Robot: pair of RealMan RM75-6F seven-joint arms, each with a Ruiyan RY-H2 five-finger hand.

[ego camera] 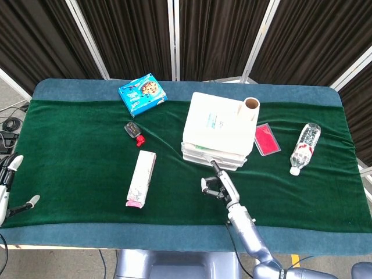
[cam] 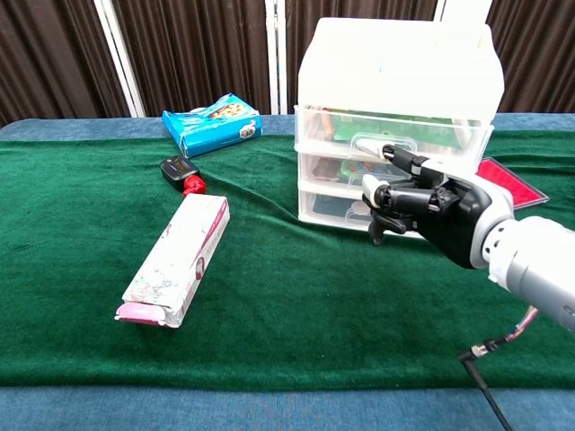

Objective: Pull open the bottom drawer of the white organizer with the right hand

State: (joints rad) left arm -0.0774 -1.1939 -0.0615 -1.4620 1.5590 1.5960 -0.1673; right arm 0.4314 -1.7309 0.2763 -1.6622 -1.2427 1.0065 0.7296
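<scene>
My right hand (cam: 422, 202), fingers curled at the front of the organizer (cam: 395, 85), sat higher than the bottom drawer (cam: 337, 206); actual grip I could not tell. Pull ran straight toward me.

White three-drawer organizer (cam: 395, 108) stands upright on green cloth, drawers barely protruding.
</scene>
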